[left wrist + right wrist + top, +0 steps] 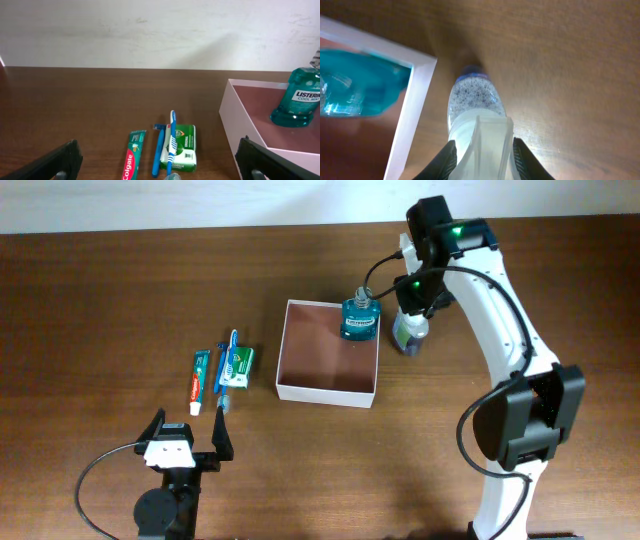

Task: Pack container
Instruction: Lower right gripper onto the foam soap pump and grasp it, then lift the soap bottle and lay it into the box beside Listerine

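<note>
The container (328, 391) is a square white box with a reddish-brown inside, at mid table. A teal Listerine bottle (359, 320) stands in its far right corner. My right gripper (415, 305) is shut on the white cap of a clear bottle of blue-speckled gel (408, 335), which is upright just outside the container's right wall. The right wrist view shows the fingers (482, 155) pressed on both sides of the cap, the gel bottle (472, 100) below them and the container wall (412, 110) to its left. My left gripper (188, 435) is open and empty near the front edge.
Left of the container lie a Colgate toothpaste tube (199, 380), a blue-and-white toothbrush (228, 365) and a small green-and-white carton (238, 367). The left wrist view shows the tube (132, 157), toothbrush (171, 135), carton (185, 145) and container wall (240, 112).
</note>
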{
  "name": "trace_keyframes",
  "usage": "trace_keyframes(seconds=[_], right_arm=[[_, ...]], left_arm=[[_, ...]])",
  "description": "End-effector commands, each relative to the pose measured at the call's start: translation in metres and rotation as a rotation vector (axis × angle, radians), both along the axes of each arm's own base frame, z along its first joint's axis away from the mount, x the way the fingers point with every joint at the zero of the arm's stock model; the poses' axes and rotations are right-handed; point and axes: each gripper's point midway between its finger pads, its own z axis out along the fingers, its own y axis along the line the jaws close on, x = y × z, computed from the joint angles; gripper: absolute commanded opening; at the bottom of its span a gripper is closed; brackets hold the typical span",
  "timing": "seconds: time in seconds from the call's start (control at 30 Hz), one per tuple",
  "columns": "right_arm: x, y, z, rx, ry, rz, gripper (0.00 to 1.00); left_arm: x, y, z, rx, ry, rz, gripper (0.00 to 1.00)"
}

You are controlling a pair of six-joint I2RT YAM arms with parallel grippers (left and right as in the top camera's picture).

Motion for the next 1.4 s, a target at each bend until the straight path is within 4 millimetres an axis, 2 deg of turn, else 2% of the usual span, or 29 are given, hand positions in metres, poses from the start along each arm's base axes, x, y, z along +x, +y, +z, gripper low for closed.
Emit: trace_keyframes(seconds=[0.0,0.17,0.33,0.57,0.73,1.13,1.27,1.37], right_arm=[[-0.009,-0.004,0.079,0.032,-0.152,-0.017,0.28],[-0.039,-0.006,0.103,0.053,-0.124,-0.040,0.28],[-0.065,0.008,0.115,0.150,-0.074,-0.012,0.28],[-0.073,0.032,0.121,0.289,-0.046,0.028,0.27],[-0.076,0.046,0.121,0.290,-0.047,0.075,0.26],[-0.095,0.128,0.126,0.215,-0.151,0.615,0.32],[-0.100,0.142,0.121,0.182,-0.167,0.780,0.34],[-0.098,0.144,0.114,0.168,-0.157,0.829,0.34]], left_arm=[[0.000,0.002,-0.002,0.019,-0.002,0.010,0.99],[0.000,0.002,-0.002,0.019,-0.002,0.010,0.99],[0.000,0.002,-0.002,0.019,-0.002,0.010,0.99],[0.000,0.002,-0.002,0.019,-0.002,0.010,0.99],[0.000,0.002,-0.002,0.019,-0.002,0.010,0.99],[0.000,0.002,-0.002,0.019,-0.002,0.010,0.99],[0.000,0.002,-0.002,0.019,-0.002,0.010,0.99],[0.000,0.002,-0.002,0.019,-0.002,0.010,0.99]])
